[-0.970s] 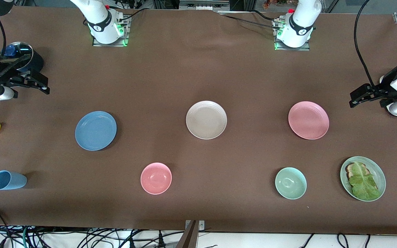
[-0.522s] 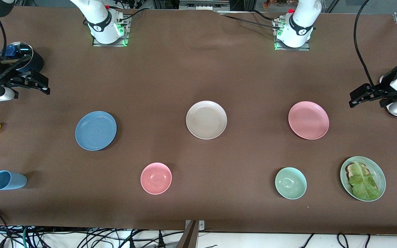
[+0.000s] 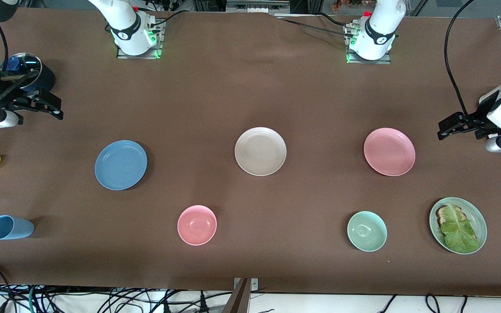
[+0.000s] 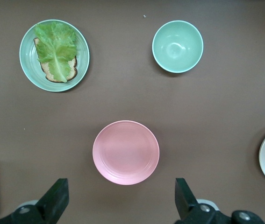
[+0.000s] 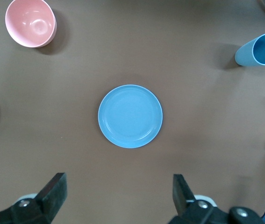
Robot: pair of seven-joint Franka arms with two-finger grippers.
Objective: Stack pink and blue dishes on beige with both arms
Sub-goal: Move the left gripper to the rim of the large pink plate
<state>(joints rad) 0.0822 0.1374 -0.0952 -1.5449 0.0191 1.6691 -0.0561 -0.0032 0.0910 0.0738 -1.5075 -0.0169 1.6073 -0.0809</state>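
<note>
Pink plate [image 3: 389, 151], blue plate [image 3: 121, 164], beige plate [image 3: 260, 151] seemingly bear no writing.

Brown-clothed table [image 3: 233, 91], tangled floor cables [image 3: 102, 300]

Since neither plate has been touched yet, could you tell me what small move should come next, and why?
Probably lower the open left gripper toward the pink plate beneath its wrist camera; the open right gripper likewise over the blue plate. The beige plate lies bare.

Front camera high, facing bases; wrist cameras look straight down.
</note>
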